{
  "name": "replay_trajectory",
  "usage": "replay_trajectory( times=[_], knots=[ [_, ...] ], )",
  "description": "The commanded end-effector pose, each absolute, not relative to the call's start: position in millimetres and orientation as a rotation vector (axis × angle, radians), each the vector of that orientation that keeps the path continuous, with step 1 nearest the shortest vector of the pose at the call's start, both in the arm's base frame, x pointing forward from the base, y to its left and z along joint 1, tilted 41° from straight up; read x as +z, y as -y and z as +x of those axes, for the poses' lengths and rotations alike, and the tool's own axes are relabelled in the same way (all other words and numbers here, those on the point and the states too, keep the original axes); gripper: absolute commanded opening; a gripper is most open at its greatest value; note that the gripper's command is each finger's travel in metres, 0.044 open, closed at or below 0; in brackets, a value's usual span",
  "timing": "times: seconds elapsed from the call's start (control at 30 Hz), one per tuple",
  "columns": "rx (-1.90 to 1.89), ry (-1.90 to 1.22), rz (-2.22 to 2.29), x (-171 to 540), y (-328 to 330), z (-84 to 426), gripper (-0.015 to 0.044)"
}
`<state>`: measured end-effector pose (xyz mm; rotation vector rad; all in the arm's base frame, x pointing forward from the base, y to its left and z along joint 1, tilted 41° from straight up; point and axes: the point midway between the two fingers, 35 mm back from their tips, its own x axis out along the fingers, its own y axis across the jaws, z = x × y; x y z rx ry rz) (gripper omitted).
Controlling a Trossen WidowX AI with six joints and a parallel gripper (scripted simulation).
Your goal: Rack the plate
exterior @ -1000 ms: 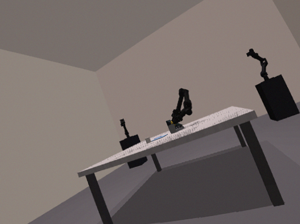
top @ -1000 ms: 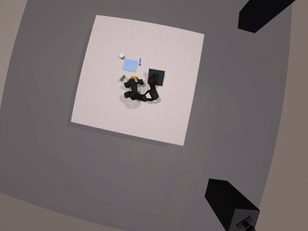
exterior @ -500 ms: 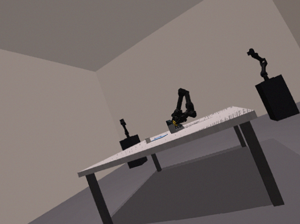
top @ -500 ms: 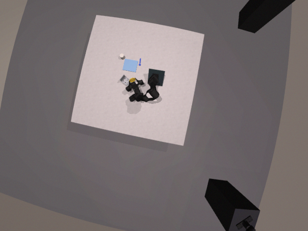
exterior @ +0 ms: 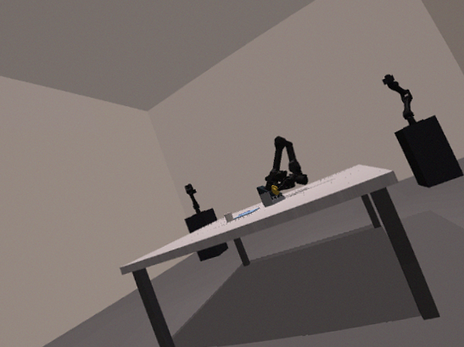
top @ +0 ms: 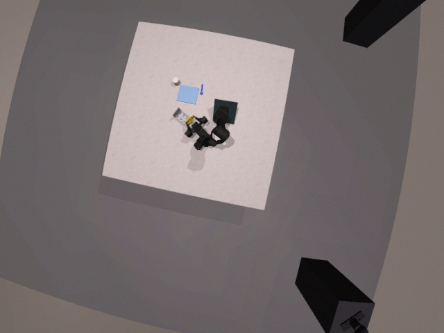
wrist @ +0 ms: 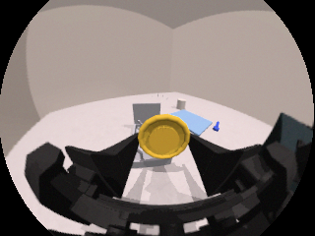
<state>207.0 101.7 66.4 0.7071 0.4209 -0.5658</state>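
The small round yellow plate (top: 189, 119) (exterior: 275, 190) (wrist: 163, 137) is held between the two black fingers of my gripper (top: 191, 121) (wrist: 163, 136), pinched at its left and right edges in the wrist view. In the exterior view the plate stands steeply tilted at the rack. The grey dish rack (top: 182, 116) (exterior: 266, 199) (wrist: 147, 113) lies under and beyond the plate, with a raised panel at its far end. The plate hides much of the rack in the wrist view. Whether the plate's lower edge is in a slot cannot be told.
A blue square mat (top: 187, 94) (exterior: 246, 213) (wrist: 191, 121) lies beyond the rack. A whitish cup (top: 175, 80) (exterior: 228, 217) (wrist: 181, 103) and a blue spoon-like utensil (top: 202, 89) (wrist: 217, 126) are beside it. The arm's dark base block (top: 231, 107) (wrist: 290, 135) stands right of the rack.
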Motion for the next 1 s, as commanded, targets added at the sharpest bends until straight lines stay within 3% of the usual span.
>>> replay_trajectory(
  times=[0.0, 0.97],
  knots=[
    [-0.516, -0.365, 0.715, 69.6, -105.2, 203.9, 0.0],
    [-0.417, -0.279, 0.738, 70.5, -108.0, 217.7, 0.0]
  ],
)
